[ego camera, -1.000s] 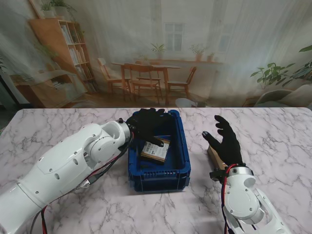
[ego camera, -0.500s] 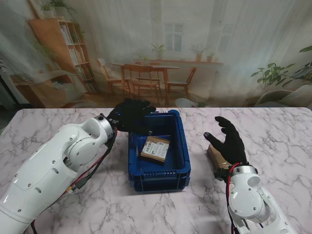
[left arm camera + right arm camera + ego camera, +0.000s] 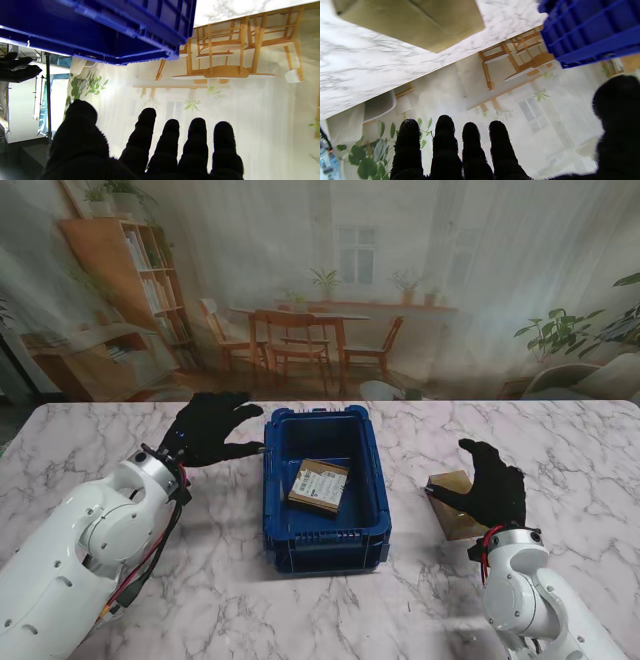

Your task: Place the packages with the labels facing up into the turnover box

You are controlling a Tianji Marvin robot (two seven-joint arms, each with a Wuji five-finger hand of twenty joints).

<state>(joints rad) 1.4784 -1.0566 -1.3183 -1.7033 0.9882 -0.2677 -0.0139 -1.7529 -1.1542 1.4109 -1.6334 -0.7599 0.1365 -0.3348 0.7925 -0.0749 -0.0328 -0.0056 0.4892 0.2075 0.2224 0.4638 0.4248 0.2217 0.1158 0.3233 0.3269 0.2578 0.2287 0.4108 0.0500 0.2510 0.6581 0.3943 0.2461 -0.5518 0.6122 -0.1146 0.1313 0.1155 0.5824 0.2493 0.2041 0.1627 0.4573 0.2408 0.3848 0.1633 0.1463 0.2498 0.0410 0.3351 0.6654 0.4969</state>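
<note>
Package one [image 3: 319, 485]: label up, inside the blue turnover box [image 3: 375, 510]
Package two [image 3: 452, 502]: on the worktop [image 3: 560, 450]
Right hand [image 3: 492, 485]: fingers spread, over package two
Left hand [image 3: 208, 428]: spread, empty, left of box

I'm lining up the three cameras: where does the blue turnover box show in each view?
Stand view: blue turnover box at table centre, between both hands.
Left wrist view: its outer wall fills the upper left.
Right wrist view: a corner at upper right.
Shared landmark: the backdrop's wooden table and chairs.
</note>
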